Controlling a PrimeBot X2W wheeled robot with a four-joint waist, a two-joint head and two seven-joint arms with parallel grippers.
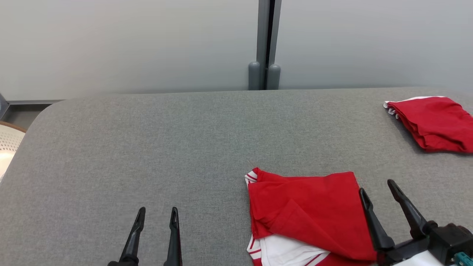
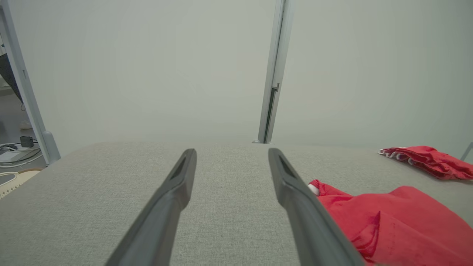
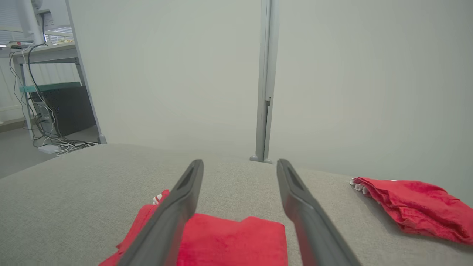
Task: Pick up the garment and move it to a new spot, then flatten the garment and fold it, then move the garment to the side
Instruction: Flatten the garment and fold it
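On the grey padded table [image 1: 147, 147], the folded red garment [image 1: 306, 214] lies near the front edge. The right gripper [image 1: 377, 187] stands open and empty just beside it, and the left gripper [image 1: 157, 210] is open, well apart. Dragging it by one side could undo the folds.

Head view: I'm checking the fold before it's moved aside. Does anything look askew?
The near garment is folded unevenly: a red flap lies diagonally across it and white striped fabric pokes out at its near edge.
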